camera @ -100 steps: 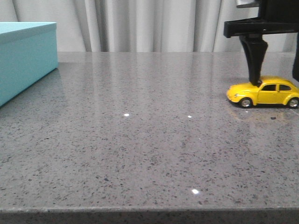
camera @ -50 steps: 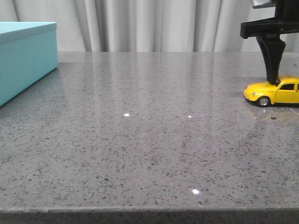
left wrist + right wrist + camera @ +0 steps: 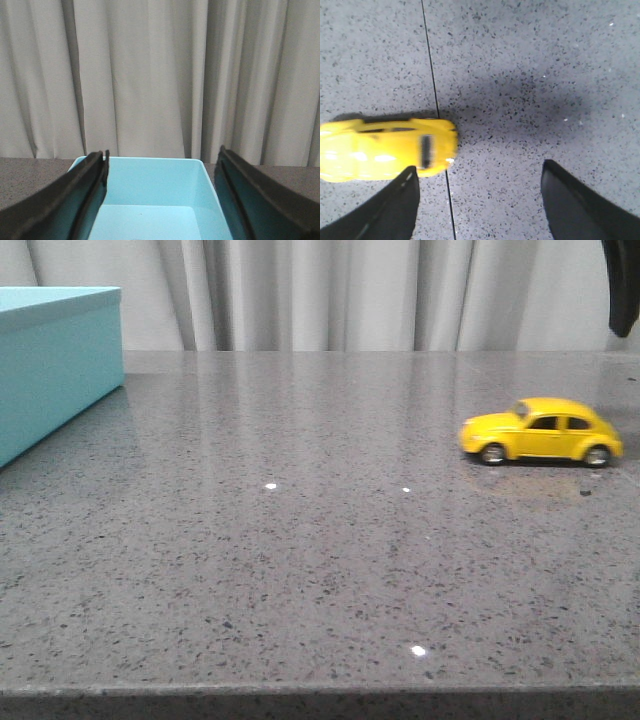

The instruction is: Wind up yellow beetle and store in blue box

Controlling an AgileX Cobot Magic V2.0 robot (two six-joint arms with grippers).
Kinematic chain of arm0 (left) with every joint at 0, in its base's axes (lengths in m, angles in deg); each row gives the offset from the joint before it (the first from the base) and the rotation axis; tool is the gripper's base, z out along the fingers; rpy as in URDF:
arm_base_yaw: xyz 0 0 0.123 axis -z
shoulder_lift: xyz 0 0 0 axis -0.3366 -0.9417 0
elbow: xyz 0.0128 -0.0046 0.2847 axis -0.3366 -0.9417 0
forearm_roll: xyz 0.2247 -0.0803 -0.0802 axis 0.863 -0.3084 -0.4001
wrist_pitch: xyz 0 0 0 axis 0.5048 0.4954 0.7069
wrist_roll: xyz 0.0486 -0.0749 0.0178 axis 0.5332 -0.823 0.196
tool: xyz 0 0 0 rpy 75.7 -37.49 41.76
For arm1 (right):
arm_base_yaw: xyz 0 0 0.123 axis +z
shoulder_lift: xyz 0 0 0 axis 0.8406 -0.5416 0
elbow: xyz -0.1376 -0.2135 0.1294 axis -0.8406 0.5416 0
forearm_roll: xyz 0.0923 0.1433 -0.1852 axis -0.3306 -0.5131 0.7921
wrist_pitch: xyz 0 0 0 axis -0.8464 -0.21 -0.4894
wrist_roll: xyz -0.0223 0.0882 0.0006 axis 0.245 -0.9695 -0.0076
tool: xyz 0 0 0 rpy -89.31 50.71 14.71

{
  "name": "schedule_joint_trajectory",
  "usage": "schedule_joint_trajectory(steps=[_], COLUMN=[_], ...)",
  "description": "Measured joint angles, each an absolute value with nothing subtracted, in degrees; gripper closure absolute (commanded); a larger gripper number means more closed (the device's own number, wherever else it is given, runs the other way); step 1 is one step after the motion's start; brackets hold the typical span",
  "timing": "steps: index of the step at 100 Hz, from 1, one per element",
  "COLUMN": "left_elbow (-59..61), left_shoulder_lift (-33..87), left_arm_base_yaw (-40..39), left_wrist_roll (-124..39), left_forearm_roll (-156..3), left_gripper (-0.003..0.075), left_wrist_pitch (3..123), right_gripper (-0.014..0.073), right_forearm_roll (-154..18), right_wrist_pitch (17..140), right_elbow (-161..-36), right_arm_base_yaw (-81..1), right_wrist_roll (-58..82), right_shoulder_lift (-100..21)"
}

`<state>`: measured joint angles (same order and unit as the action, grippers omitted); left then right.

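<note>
The yellow beetle [image 3: 540, 430] stands free on its wheels on the grey table at the right, nose to the left. In the right wrist view the yellow beetle [image 3: 385, 147] looks blurred and lies off to one side of my right gripper [image 3: 480, 170], which is open and above the tabletop with nothing between its fingers. One dark finger [image 3: 622, 290] shows at the top right of the front view, well above the car. The blue box [image 3: 55, 360] stands at the far left. My left gripper [image 3: 162, 152] hangs open over the blue box [image 3: 150, 185], whose inside holds nothing.
Pale curtains [image 3: 330, 295] close off the back of the speckled table [image 3: 300, 560]. A thin dark seam [image 3: 432, 75] runs across the tabletop under the car. The table's front edge [image 3: 320, 692] lies along the bottom of the front view.
My right gripper has let go of the yellow beetle and risen almost out of the front view. The car has rolled a little to the left.
</note>
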<state>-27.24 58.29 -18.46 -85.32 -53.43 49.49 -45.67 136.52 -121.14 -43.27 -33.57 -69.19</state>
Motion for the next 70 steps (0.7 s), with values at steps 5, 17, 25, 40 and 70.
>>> schedule_joint_trajectory(steps=[5, 17, 25, 40, 70], left_elbow=[-27.24, -27.24, -27.24, -27.24, -27.24], left_shoulder_lift=[58.29, 58.23, 58.15, 58.15, 58.15], left_arm_base_yaw=[-18.46, -18.46, -18.46, -18.46, -18.46], left_wrist_roll=[-85.32, -85.32, -85.32, -85.32, -85.32], left_forearm_roll=[-53.43, -53.43, -53.43, -53.43, -53.43], left_gripper=[0.028, 0.028, 0.028, 0.028, 0.028], left_wrist_pitch=[49.49, 49.49, 49.49, 49.49, 49.49], right_gripper=[0.0085, 0.0085, 0.0085, 0.0085, 0.0085], right_forearm_roll=[-45.67, -45.67, -45.67, -45.67, -45.67], right_wrist_pitch=[136.62, 136.84, 136.84, 136.84, 136.84], right_elbow=[-121.14, -121.14, -121.14, -121.14, -121.14], right_arm_base_yaw=[-43.27, -43.27, -43.27, -43.27, -43.27], right_wrist_roll=[-33.57, -33.57, -33.57, -33.57, -33.43], right_shoulder_lift=[-68.73, -68.34, -68.34, -68.34, -68.34])
